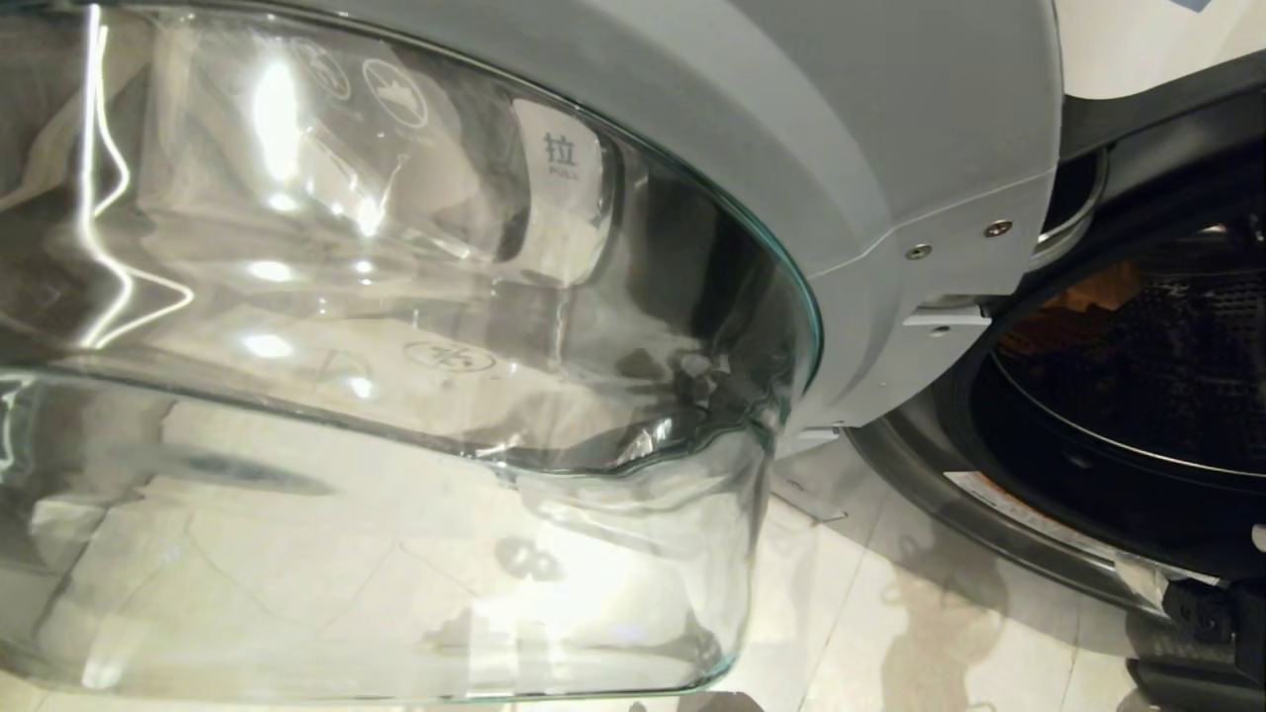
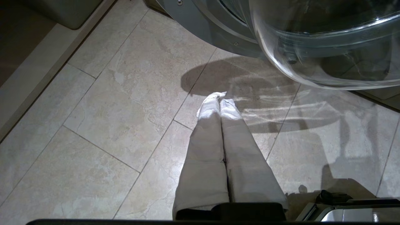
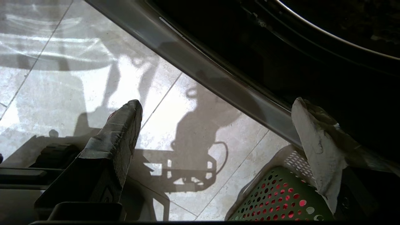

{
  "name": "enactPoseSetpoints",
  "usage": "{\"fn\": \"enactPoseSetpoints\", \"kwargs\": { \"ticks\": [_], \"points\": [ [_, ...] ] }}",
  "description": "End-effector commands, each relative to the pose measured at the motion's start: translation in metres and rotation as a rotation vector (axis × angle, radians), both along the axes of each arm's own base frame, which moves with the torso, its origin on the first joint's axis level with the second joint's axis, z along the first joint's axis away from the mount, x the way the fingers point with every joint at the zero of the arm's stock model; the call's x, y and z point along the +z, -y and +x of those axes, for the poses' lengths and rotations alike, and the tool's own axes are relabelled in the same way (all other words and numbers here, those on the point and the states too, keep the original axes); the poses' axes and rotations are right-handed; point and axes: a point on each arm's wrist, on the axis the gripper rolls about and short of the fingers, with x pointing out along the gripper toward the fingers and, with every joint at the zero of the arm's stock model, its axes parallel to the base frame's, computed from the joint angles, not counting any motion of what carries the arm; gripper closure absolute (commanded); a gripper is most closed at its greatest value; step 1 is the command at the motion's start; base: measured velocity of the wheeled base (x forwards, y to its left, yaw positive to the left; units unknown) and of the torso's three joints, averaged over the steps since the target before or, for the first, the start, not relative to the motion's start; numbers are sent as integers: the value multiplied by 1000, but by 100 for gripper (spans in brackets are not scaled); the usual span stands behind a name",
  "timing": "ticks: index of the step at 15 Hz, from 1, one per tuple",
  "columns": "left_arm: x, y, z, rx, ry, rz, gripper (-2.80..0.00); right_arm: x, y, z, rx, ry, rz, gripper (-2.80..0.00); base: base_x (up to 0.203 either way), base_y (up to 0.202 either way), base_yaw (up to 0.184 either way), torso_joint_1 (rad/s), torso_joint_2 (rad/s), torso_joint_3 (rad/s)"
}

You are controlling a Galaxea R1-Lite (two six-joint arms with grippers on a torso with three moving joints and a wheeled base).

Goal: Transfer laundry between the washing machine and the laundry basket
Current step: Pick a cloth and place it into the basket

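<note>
Laundry basket beneath spread right gripper

glossy glass door, perforated plastic basket, smooth floor tiles.

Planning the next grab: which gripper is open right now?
The right gripper, beside the washing machine opening near the laundry basket: its jaws stand wide apart. The left gripper, over floor tiles, has its jaws pressed together.
</note>
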Motion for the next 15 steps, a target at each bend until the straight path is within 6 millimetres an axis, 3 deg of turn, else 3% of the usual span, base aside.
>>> {"fn": "enactPoseSetpoints", "kwargs": {
  "ticks": [1, 4, 10, 13, 15],
  "points": [
    [-11, 0, 3, 1, -42, 0, 0, 5, 0, 1, -13, 22, 1, -280, 0, 0, 0, 10, 2, -45],
    [-11, 0, 3, 2, -42, 0, 0, 11, -2, 16, -24, 86, 27, -280, 0, 0, 0, 0, 0, 0],
    [-11, 0, 3, 1, -43, 3, 0, -11, -1, 87, -127, 149, 51, -280, 0, 0, 0, 0, 0, 0],
    [-11, 0, 3, 1, -44, 1, 0, -14, 14, 123, -261, 250, 47, -280, 0, 0, 0, 0, 0, 0],
    [-11, 0, 3, 1, -42, 0, 0, -1, 33, 136, -354, 319, 53, -280, 0, 0, 0, 0, 0, 0]
  ]
}}
